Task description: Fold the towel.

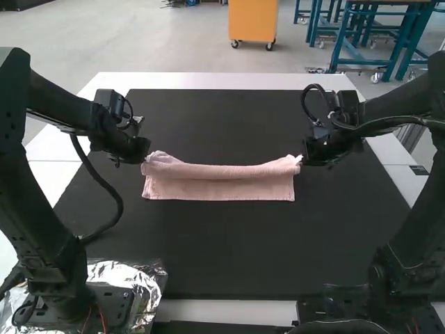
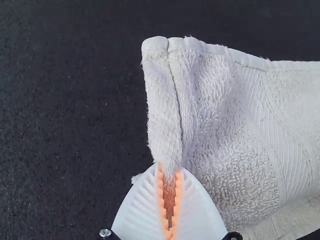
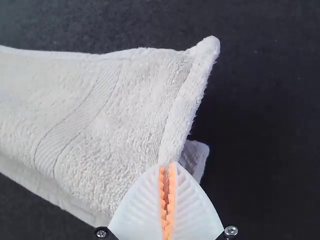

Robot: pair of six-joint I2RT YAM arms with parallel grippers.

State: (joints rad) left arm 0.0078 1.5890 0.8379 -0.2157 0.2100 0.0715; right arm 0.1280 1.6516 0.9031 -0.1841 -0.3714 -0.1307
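Note:
A pink towel (image 1: 219, 182) lies across the dark mat as a wide, short strip, its far edge raised at both ends. At its left end is my left gripper (image 1: 144, 158), and at its right end my right gripper (image 1: 303, 161). In the left wrist view, my left gripper (image 2: 170, 175) is shut on the edge of the towel (image 2: 225, 115) near a corner. My right gripper (image 3: 168, 172), in the right wrist view, pinches the opposite side edge of the towel (image 3: 125, 110), and a lower layer peeks out beside the fingertips.
The dark mat (image 1: 278, 243) covers most of the white table (image 1: 208, 81). Crumpled foil (image 1: 142, 278) lies by the left arm's base.

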